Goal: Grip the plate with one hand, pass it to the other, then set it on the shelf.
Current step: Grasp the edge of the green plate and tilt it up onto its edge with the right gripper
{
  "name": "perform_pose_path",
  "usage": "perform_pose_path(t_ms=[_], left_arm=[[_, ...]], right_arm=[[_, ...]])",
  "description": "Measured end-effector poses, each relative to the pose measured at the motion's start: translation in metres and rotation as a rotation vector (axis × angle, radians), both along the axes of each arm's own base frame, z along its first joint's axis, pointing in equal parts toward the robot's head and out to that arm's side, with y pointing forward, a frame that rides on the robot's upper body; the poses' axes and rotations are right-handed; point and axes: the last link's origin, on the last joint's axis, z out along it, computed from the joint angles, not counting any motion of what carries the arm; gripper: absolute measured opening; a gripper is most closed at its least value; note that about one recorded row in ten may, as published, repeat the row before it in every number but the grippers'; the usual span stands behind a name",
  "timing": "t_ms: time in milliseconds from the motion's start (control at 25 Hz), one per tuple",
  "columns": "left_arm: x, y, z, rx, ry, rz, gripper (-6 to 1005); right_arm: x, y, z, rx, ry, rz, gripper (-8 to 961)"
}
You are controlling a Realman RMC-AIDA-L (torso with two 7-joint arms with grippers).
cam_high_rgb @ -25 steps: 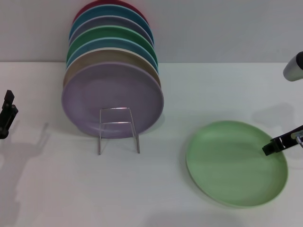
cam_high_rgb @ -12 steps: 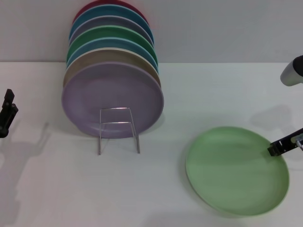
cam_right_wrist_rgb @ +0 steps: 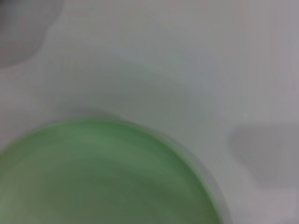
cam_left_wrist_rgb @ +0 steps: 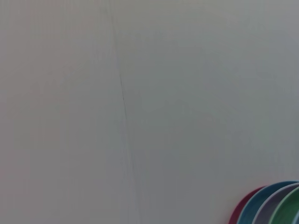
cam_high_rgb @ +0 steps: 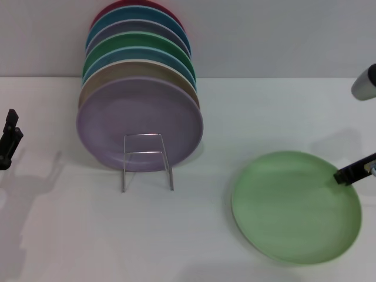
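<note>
Your plate (cam_high_rgb: 294,205) sits toward the front right corner of the bench (cam_high_rgb: 194,235), apparently resting on or barely above the surface, with the right pincer (cam_high_rgb: 346,174) meeting its right-hand rim; only a dark fingertip shows over the rim, but it has closed on the plate. The right wrist view shows only the plate's pale green curve (cam_right_wrist_rgb: 103,177) over the white surface. Well apart, toward the left rear, the shelf (cam_high_rgb: 147,160) stands with a lilac plate (cam_high_rgb: 140,123) at the front of a row of plates. The left pincer (cam_high_rgb: 8,144) waits at the left edge, open. You are in the first step, securing the grip; next you need a lift toward the middle for the handover
</note>
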Motion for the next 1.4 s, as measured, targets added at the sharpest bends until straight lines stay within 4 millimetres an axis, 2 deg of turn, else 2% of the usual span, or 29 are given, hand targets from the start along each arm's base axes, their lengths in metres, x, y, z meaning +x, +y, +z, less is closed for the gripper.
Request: perform_pose_path(t_ms=[320, 720, 1040, 1200, 1400], left_arm=[[0.002, 0.001, 0.000, 0.003, -0.004, -0.006, 796], [0.003, 0.001, 0.001, 0.009, -0.007, -0.010, 796], [0.004, -0.001, 0.005, 0.031, -0.014, -0.026, 795], [0.006, -0.003, 0.007, 0.039, -0.014, -0.046, 795], [0.016, -0.004, 0.003, -0.020, -0.051, -0.117, 795]], right_arm=[[-0.018, -0.003, 0.010, 0.021, 0.061, 0.075, 32], [-0.046, -0.014, 0.035, 0.047, 0.110, 0.186, 18], [-0.069, -0.038, 0.064, 0.110, 0.138, 0.454, 18], [-0.066, -0.054, 0.073, 0.187, 0.182, 0.609, 18], [-0.041, -0.063, 0.070, 0.281, 0.268, 0.701, 19]])
